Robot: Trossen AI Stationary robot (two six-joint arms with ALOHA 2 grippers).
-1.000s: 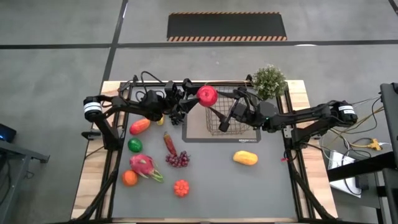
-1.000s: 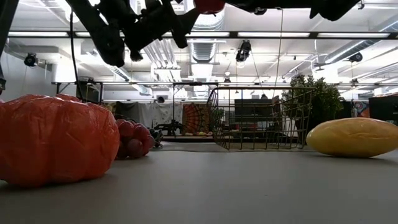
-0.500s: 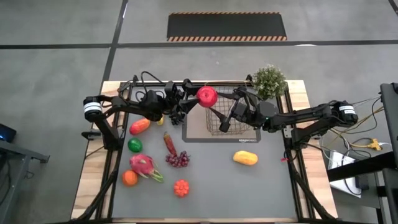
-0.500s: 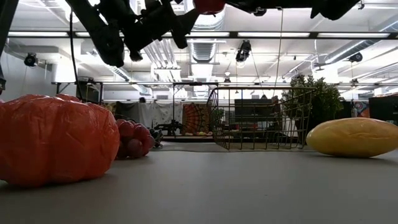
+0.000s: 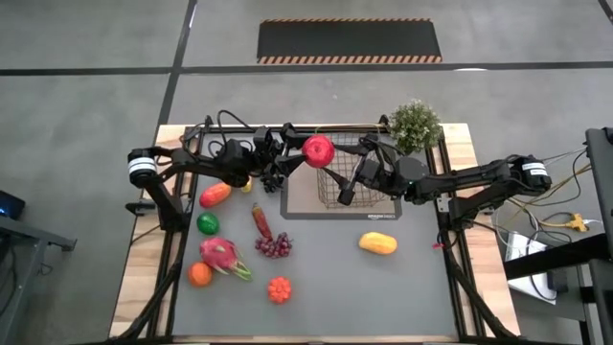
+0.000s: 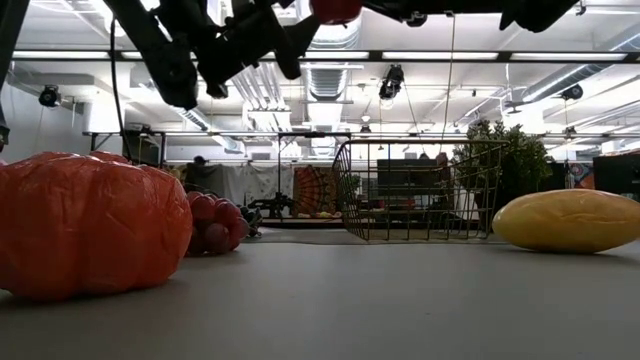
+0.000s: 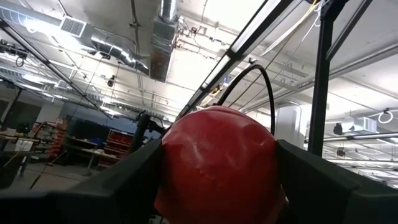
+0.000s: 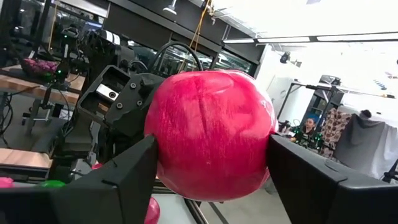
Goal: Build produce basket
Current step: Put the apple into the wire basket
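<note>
Both arms reach inward, raised; left hand and right hand both grasp the red apple between them.

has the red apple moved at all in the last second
No. In the high view the apple sits at the same spot over the basket's left rim, between the left claw and right claw.
</note>
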